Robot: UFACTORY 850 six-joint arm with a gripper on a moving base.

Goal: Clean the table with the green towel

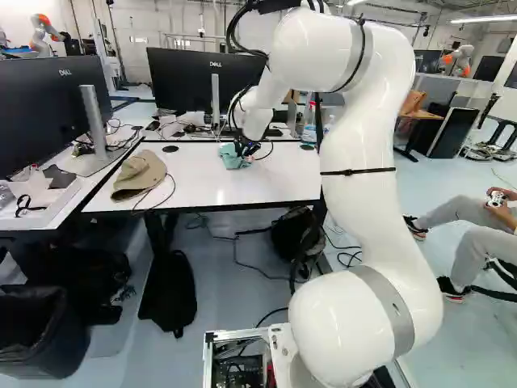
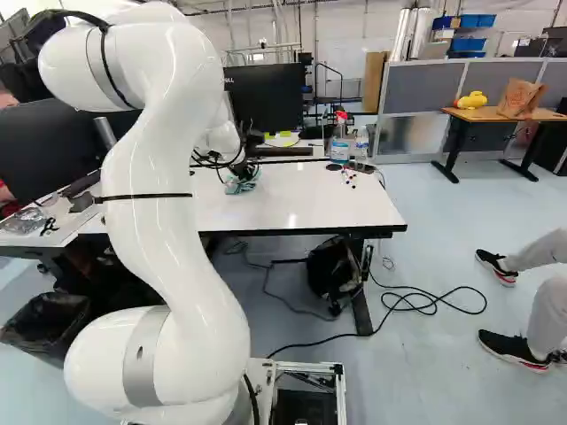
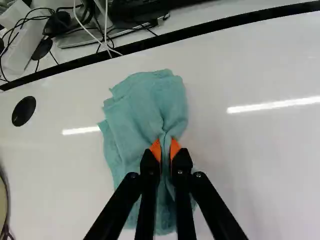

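In the left base view, the jointed white arm [image 1: 359, 153] is arching forward and down, its black gripper [image 1: 244, 149] hanging over the white table [image 1: 283, 174]; nearly closed, orange-padded fingers [image 3: 155, 150] are pinching the rumpled green cloth towel [image 3: 145, 105] lying there.

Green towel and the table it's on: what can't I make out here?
Tabletop beneath the towel: hidden by the cloth, wrist view.
How deep the hand grips: its fingers cover the pinched cloth, wrist view.
What the little things beside the bottles are: too small, right base view.
Leftmost monitor's far side: cut off by the edge, left base view.
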